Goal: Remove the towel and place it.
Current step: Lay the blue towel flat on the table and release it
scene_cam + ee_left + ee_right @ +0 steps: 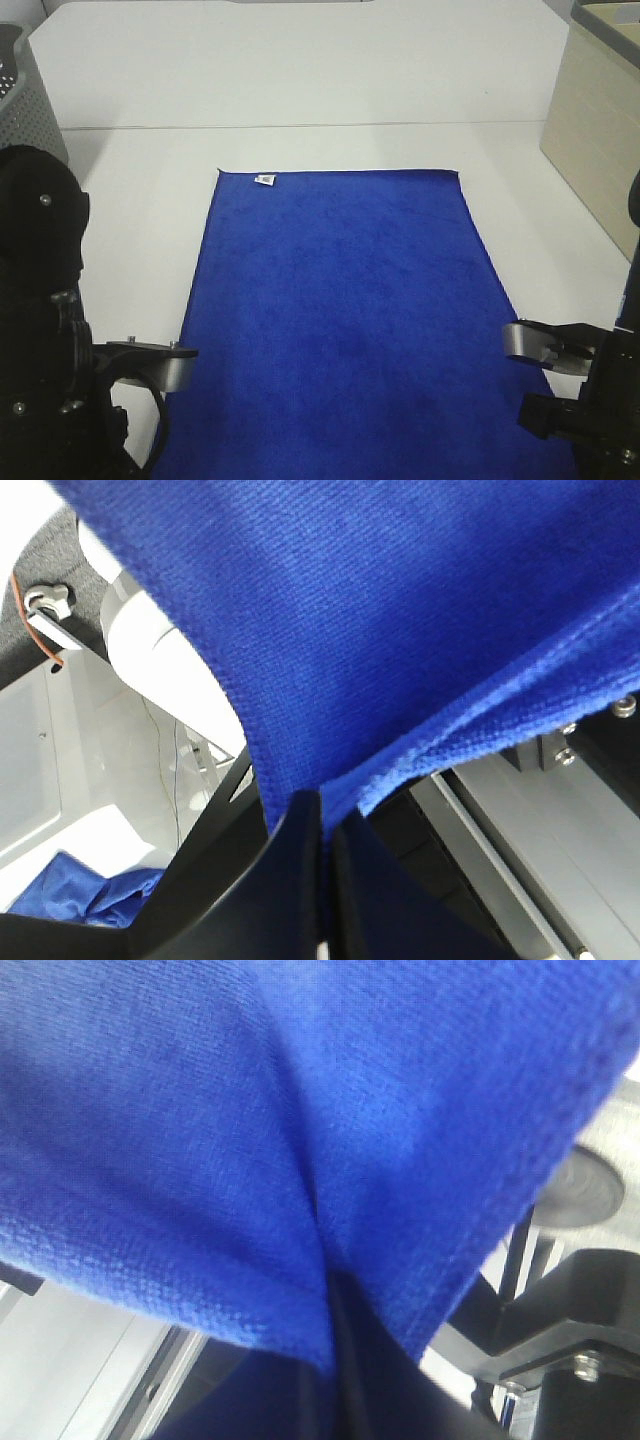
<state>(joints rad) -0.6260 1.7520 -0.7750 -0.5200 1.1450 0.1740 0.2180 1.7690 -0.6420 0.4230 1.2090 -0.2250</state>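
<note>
- Lying spread over the white bench [300,90], the towel [340,320] fills the middle of the high view, and its near end runs out of the picture at 6 o'clock.
- Its small white tag [265,180] sits near the far corner, at 11 o'clock on the cloth.
- The left arm [40,330] stands at 8 o'clock from the towel and the right arm [590,410] at 4 o'clock, each just beside a long edge.
- The left pincer [325,870] is clenched on the stitched hem of the towel, with the two black fingers pressed together and the cloth rising from between them.
- The right pincer [335,1380] is clenched on the towel too; folds of cloth gather there and hide most of it.
- A grey perforated basket [20,90] stands at 10 o'clock and a beige box [590,130] at 2 o'clock, both apart from the towel.
</note>
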